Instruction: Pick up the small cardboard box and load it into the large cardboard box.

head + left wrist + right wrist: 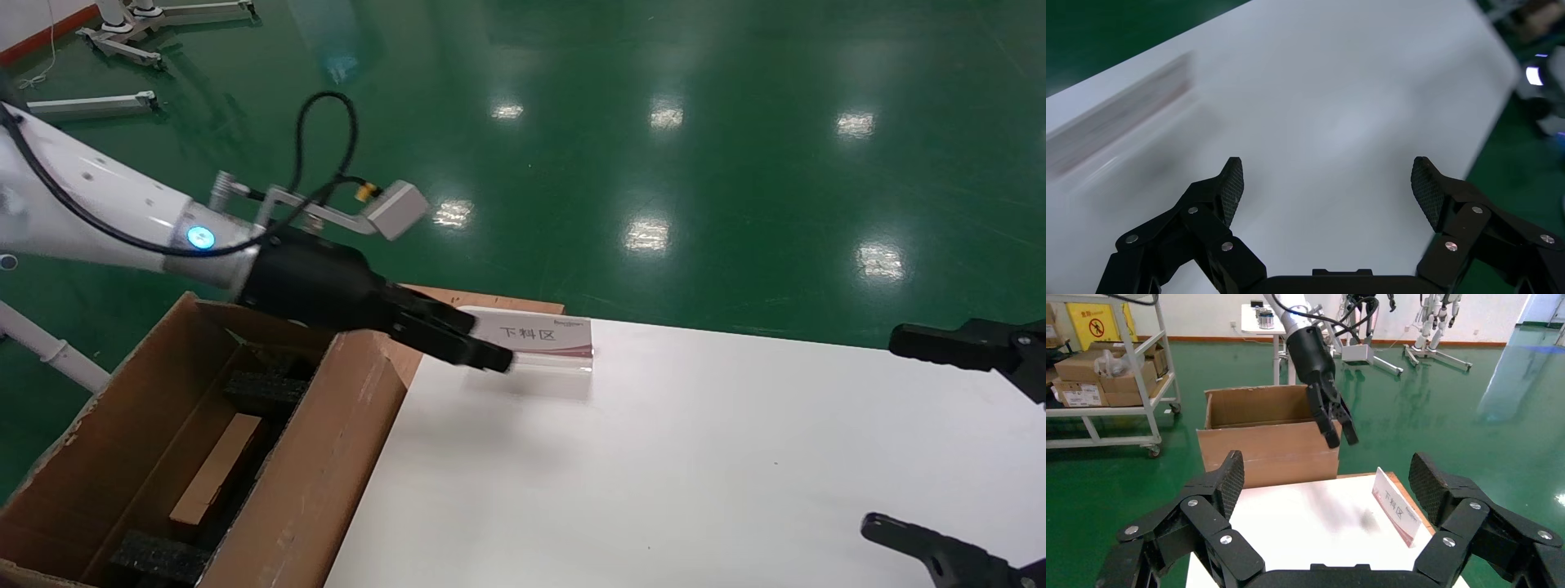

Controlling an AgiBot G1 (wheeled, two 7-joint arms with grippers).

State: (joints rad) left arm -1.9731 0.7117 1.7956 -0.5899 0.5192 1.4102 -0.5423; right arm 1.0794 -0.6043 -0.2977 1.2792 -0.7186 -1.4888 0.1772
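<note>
Large cardboard box [245, 457] beside white table's [695, 457] "下料区" sign [535, 336].

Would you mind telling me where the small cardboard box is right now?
In the head view the small cardboard box lies inside the large cardboard box at the table's left, between black foam blocks.

The head camera is looking down from above at the white table [695, 457] and the large cardboard box [327, 457]. The left wrist camera is hovering close over the table [1321, 122], while the right wrist camera is facing across it toward the box [1269, 450] and sign [1396, 506], which the head view is also showing.
</note>
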